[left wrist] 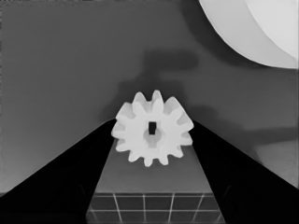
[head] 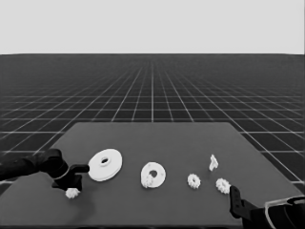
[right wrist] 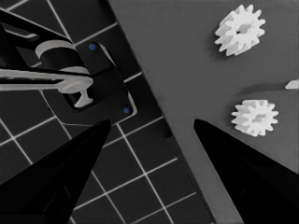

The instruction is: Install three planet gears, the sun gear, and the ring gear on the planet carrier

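— What lies on the dark worktop [head: 157,133]?
— From the left: left pincer [head: 71,187] closed on a gear [head: 72,192]; larger round part [head: 105,165]; smaller round part [head: 153,174]; two gears [head: 194,180]; right pincer [head: 233,202] spread, parked at the corner.
— Beyond it?
— Gridded floor [head: 152,86].

We see the black left gripper [head: 72,187] holding a small white toothed gear [head: 72,192] above the dark table's [head: 152,136] left end, just beside the larger white round part [head: 105,165]. The smaller white round part [head: 153,174] lies mid-table, a gear resting on its near edge. Two more gears [head: 194,180] [head: 222,185] and a thin white piece [head: 213,162] lie rightward, near the parked right gripper [head: 234,202].
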